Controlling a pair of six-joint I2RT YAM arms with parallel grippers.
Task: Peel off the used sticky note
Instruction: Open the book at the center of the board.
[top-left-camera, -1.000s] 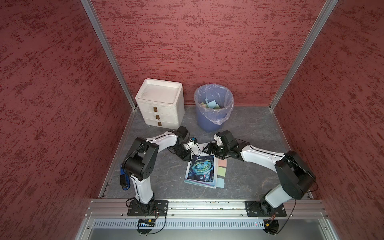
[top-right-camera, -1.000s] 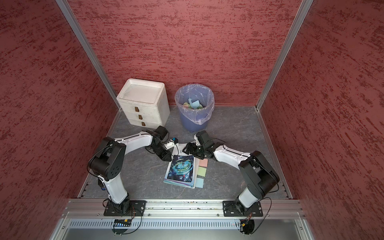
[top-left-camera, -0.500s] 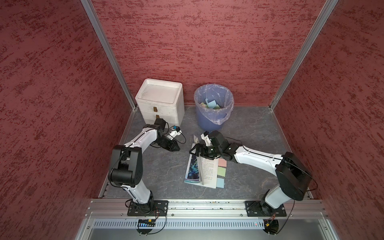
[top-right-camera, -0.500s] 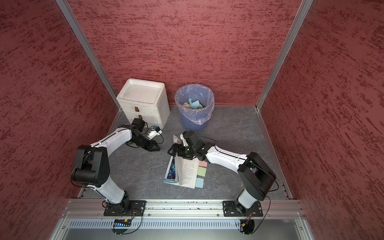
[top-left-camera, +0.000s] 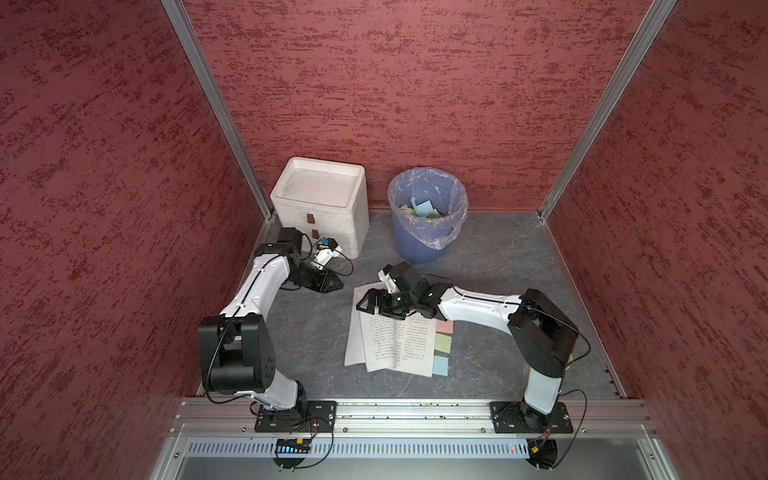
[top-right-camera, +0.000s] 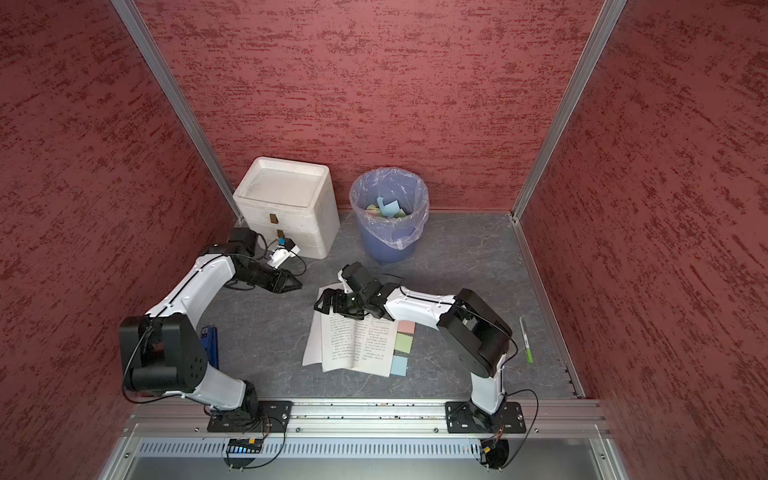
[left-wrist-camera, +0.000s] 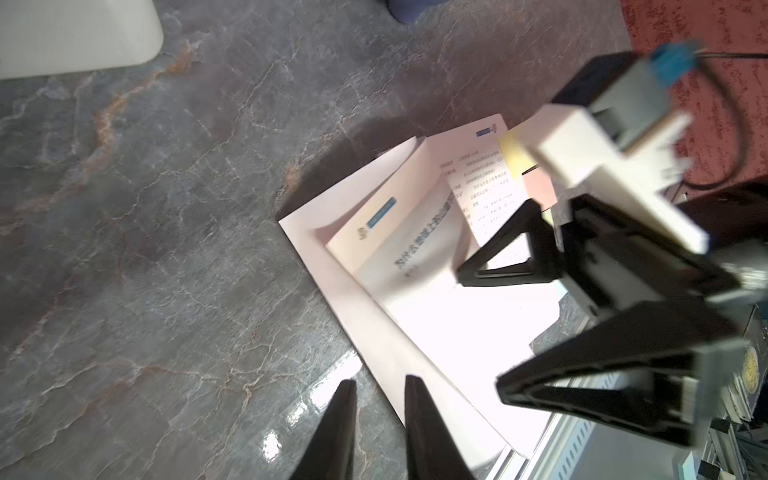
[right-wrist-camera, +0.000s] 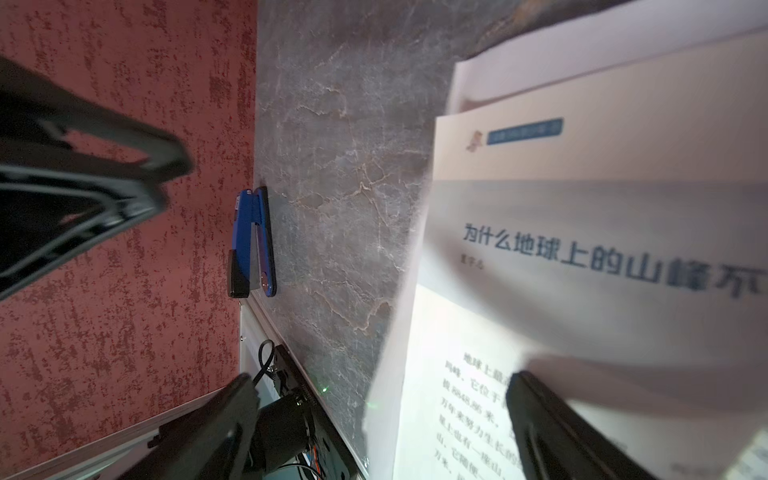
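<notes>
Hovering over the open book (top-left-camera: 395, 340), with the peeling not yet begun.

Holding the right fingers (right-wrist-camera: 557, 432) spread wide at the book's far edge, pinching nothing; holding the left fingers (left-wrist-camera: 340, 428) almost together, with a thin gap and nothing between, well left of the book near the white drawer unit (top-left-camera: 349, 224); leaving the pink note (top-left-camera: 444, 326), green note (top-left-camera: 443, 344) and blue note (top-left-camera: 441, 365) stuck along the book's right edge on the worktop (top-left-camera: 498, 257), apart from all fingers, with no telling the used one apart; showing, at the far side, a lined bin (top-left-camera: 415, 245) already holding blue and yellow-green paper scraps (top-left-camera: 423, 207); showing the drawers (top-left-camera: 316, 226) shut, hiding any contents.
</notes>
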